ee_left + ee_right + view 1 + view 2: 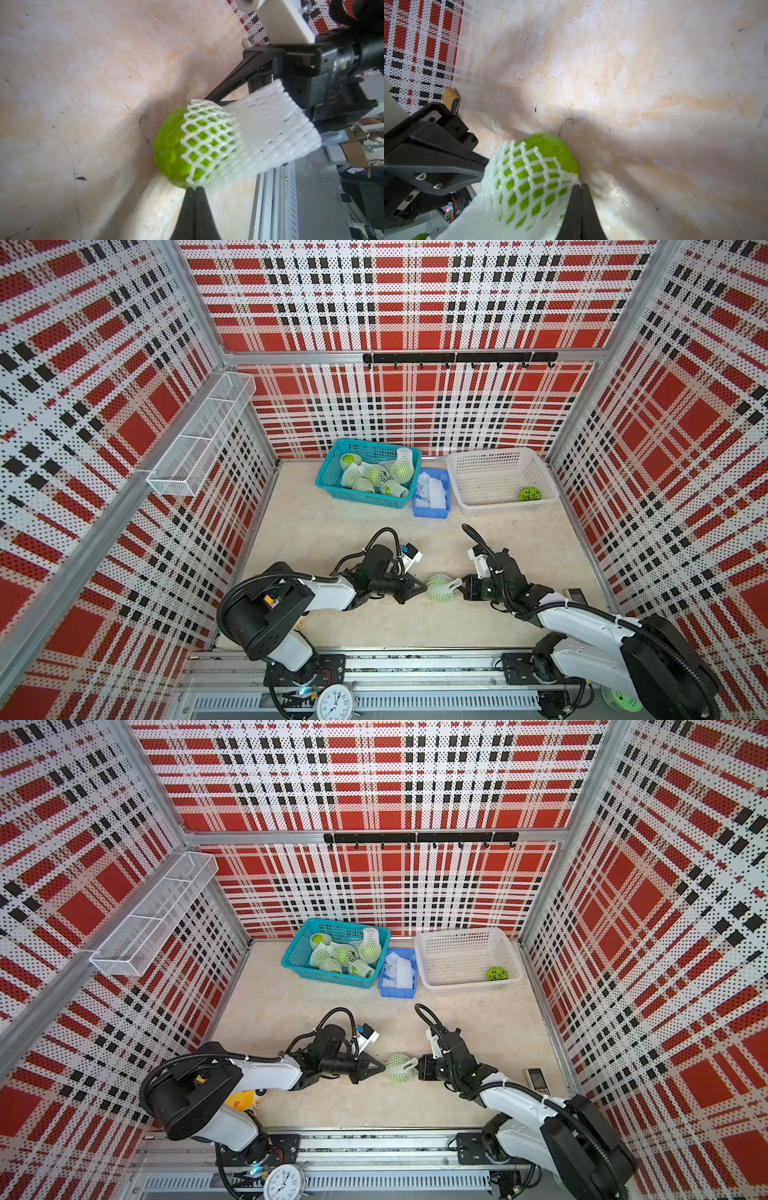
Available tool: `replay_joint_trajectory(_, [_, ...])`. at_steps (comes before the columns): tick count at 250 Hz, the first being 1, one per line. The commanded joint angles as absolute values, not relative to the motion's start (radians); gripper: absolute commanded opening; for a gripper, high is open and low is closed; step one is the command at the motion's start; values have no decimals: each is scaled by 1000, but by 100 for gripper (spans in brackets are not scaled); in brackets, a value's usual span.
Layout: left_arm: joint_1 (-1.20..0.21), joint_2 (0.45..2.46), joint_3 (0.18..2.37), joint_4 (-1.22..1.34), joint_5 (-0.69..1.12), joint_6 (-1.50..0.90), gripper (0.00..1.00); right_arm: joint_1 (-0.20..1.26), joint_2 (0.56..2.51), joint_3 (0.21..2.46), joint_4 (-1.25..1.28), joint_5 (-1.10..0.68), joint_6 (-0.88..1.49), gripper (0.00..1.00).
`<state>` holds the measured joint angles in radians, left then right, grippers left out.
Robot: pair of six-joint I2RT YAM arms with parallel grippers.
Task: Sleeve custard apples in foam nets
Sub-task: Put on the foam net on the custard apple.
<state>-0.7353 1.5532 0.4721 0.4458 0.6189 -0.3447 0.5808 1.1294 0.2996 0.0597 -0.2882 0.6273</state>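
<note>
Pinching the foam net: left end effector, right end effector, seemingly closed.

fruit: custard apple bright green | sleeve: foam net white, diamond mesh; green peeking through the holes | bins: teal basket; blue tray; white lattice basket | walls: red, white and black plaid (dotted all over) | tabletop: mottled cream, dark scuffs

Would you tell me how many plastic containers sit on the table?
3: a teal lattice basket, a small blue bin beside it, and a white lattice basket, all along the back wall.
</note>
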Motion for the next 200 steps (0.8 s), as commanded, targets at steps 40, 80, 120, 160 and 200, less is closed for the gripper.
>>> replay_joint_trajectory(40, [-700,1592,453,464,598,-357,0,577,1184,364,89,-258,579,0])
replay_joint_trajectory(80, [-682,1600,443,486,593,-366,0,575,1219,390,94,-262,565,0])
replay_joint_trajectory(120, [-670,1608,438,514,590,-377,0,574,1259,425,95,-268,546,0])
replay_joint_trajectory(160, [-647,1620,437,555,587,-395,0,571,1287,458,86,-265,524,0])
replay_joint_trajectory(200, [-631,1637,445,592,590,-412,0,559,1320,488,92,-278,514,0])
